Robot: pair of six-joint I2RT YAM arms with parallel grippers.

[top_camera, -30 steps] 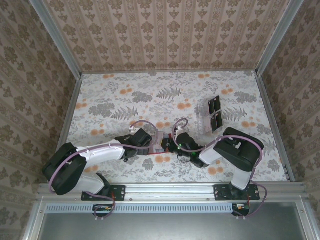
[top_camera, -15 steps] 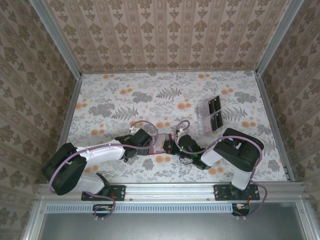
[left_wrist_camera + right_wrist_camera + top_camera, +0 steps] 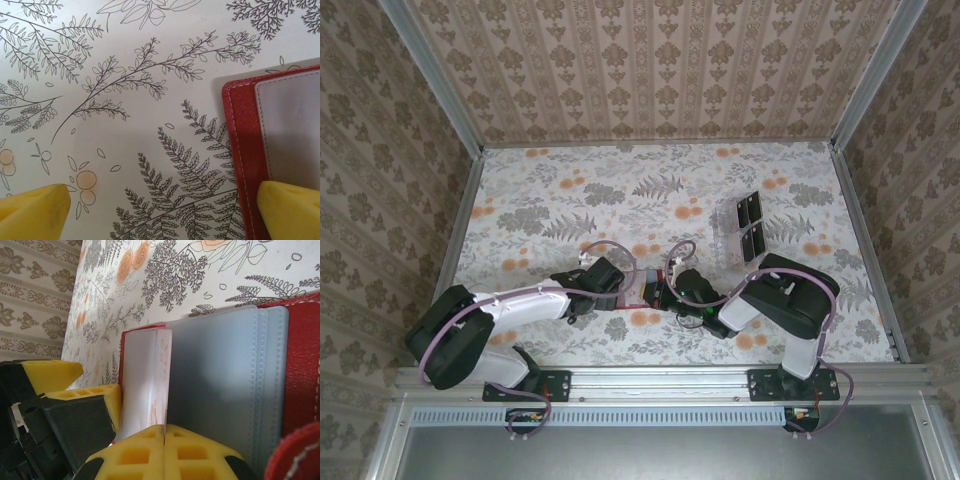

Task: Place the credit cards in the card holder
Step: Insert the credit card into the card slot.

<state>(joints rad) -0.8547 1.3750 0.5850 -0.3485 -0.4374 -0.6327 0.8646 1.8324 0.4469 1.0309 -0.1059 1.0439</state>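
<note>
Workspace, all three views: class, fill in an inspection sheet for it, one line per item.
Surface: table with a flat floral cover.
Job's things: red card holder lying open on the table with grey pockets showing; a pale credit card standing on edge over it.
Clutter: clear rack with black panels, right rear, apart from the arms.
Grippers: left gripper jaws open, one fingertip over the card holder's edge; right gripper jaws shut, apparently pinching the credit card.
Cables: cables loop above both wrists.
Surroundings: patterned walls on three sides; metal frame along the near edge.
</note>
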